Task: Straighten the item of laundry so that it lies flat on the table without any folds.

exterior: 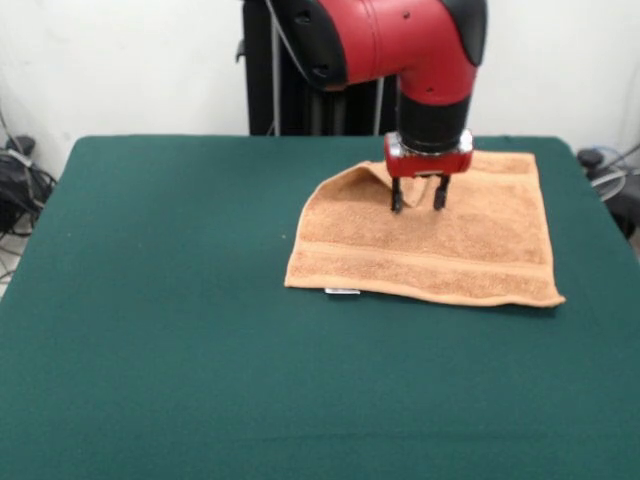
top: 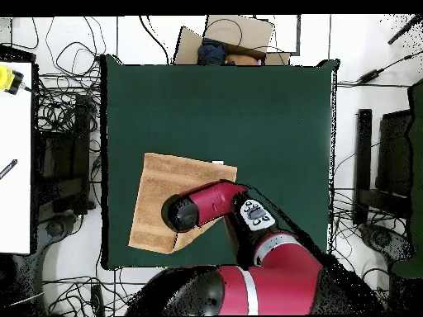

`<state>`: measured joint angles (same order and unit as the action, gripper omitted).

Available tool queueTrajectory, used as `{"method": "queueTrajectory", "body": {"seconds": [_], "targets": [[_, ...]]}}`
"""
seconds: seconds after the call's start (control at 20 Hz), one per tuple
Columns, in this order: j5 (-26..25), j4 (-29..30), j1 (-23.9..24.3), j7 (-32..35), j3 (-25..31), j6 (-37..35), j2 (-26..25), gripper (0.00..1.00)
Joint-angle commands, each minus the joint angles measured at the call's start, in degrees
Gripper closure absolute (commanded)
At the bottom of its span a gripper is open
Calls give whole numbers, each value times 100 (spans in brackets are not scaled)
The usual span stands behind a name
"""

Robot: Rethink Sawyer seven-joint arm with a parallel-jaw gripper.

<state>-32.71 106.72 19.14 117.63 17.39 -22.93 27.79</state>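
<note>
**A:** Front view first: we have the towel (exterior: 430,245) spread on the green worktop (exterior: 150,330), toward the pedestal side and off to the picture's right. Most of it lies flat, with a woven band along the near edge and a small white tag (exterior: 342,291) at the near left corner.

**B:** We agree, but the far left corner (exterior: 372,176) is not flat. It is turned over or bunched up, right beside the end effector (exterior: 418,204).

**A:** We see the end effector with its two dark fingers apart and pointing down over the cloth, holding nothing. Whether the tips touch the terry, we cannot tell.

**B:** Overhead, the arm (top: 211,206) covers that corner, so we get no help there. We only see the towel (top: 161,194) reaching toward the worktop's (top: 248,107) edge at the robot's side.

**A:** So we judge the task well along: one fold is left, and the step in hand is reaching for it.

**B:** Next, we would close on the folded corner's single top layer, then draw it outward, away from the towel's middle, low to the worktop. Pinching both layers would likely drag the whole towel instead.
</note>
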Motion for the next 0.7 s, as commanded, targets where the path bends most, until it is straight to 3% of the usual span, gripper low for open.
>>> {"method": "queueTrajectory", "body": {"seconds": [0.05, 0.45, 0.7], "targets": [[-330, 277, -84, -77, 68, 80, -295, 0], [-463, 253, -76, -131, 44, 118, -552, 0], [-367, 302, 27, -244, 159, -123, -443, 0]]}}
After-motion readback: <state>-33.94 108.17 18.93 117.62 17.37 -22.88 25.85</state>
